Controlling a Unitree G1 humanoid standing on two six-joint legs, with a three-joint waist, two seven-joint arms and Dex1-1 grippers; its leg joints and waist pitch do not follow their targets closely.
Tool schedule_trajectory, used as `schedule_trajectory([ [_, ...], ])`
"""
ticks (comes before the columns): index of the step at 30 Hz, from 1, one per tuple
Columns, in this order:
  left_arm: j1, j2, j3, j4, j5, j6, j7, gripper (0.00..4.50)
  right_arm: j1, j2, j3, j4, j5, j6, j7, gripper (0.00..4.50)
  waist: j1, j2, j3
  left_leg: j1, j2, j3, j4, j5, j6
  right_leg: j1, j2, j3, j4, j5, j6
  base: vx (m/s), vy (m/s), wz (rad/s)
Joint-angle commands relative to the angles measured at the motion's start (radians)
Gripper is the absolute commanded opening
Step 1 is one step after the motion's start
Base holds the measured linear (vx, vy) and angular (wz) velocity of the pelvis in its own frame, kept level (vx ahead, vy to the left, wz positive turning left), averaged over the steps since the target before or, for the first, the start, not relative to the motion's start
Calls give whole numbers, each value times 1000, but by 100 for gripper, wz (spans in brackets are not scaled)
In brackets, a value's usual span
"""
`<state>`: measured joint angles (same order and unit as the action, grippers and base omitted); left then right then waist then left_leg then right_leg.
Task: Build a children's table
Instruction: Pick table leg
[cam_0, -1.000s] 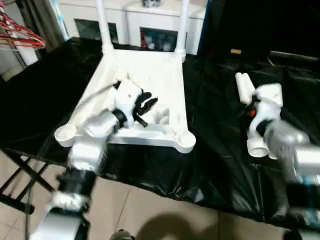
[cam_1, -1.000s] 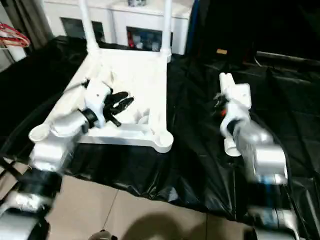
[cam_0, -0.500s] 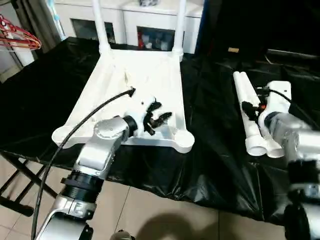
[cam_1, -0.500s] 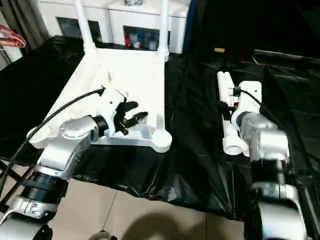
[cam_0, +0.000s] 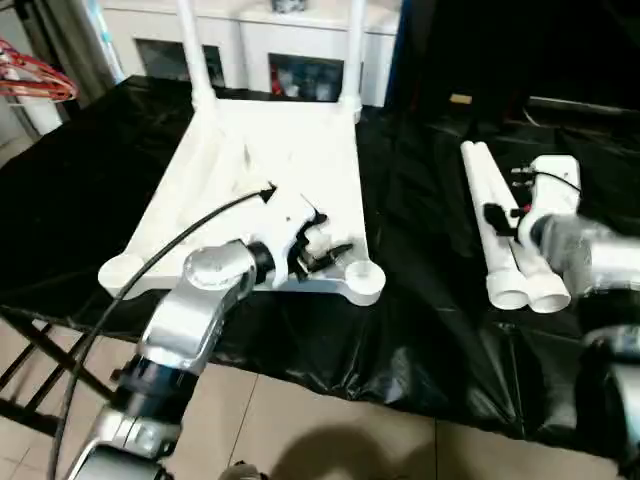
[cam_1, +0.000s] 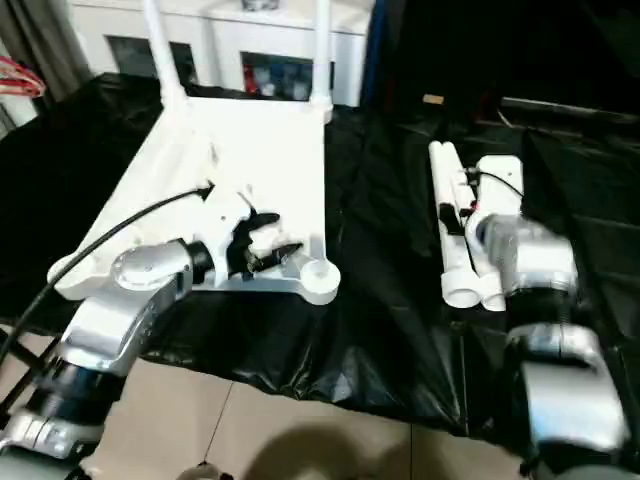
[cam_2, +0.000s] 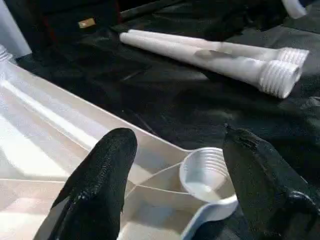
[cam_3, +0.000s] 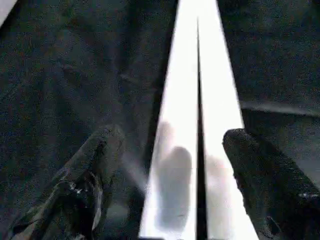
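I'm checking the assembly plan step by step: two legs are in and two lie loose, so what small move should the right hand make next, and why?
Probably lower the right hand and close on one of the two loose legs on the black cover. Its fingers stand apart either side of the pair, and the tabletop's near corner socket is empty.

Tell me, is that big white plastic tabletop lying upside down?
Yes, upside down: the white plastic tabletop shows its ribbed underside, an open corner socket, and two legs pointing upward.
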<state>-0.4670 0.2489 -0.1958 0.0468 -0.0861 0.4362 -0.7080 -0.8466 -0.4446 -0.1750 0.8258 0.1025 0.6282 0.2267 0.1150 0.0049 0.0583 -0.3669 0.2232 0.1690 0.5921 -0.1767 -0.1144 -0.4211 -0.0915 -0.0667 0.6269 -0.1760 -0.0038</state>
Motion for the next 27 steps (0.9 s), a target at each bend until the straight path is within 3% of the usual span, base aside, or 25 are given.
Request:
schedule_trajectory([
  [1,8,11,-10,-20,-4,11,-10,324,-19,-1,9,36,-9,31,9,357,0,-16,-78,-1,-15,18,-53,-132,23,66,-27,29,-67,-151,-198,0,0,0],
  [8,20,31,-27,-50,-14,36,-37,324,-55,7,6,121,-8,69,18,357,1,-22,-80,-3,-15,18,-52,-108,24,69,-27,29,-62,-121,-205,0,0,0],
  [16,55,84,-69,-128,-49,93,-124,324,-77,3,6,196,2,100,35,357,0,-18,-77,-2,-14,18,-54,-133,18,65,-28,29,-63,-156,-208,0,0,0],
  [27,61,120,-99,-167,-54,120,-159,323,-88,0,14,279,8,132,106,267,0,-18,-76,-2,-14,18,-54,-142,12,66,-29,28,-64,-176,-206,0,0,0],
])
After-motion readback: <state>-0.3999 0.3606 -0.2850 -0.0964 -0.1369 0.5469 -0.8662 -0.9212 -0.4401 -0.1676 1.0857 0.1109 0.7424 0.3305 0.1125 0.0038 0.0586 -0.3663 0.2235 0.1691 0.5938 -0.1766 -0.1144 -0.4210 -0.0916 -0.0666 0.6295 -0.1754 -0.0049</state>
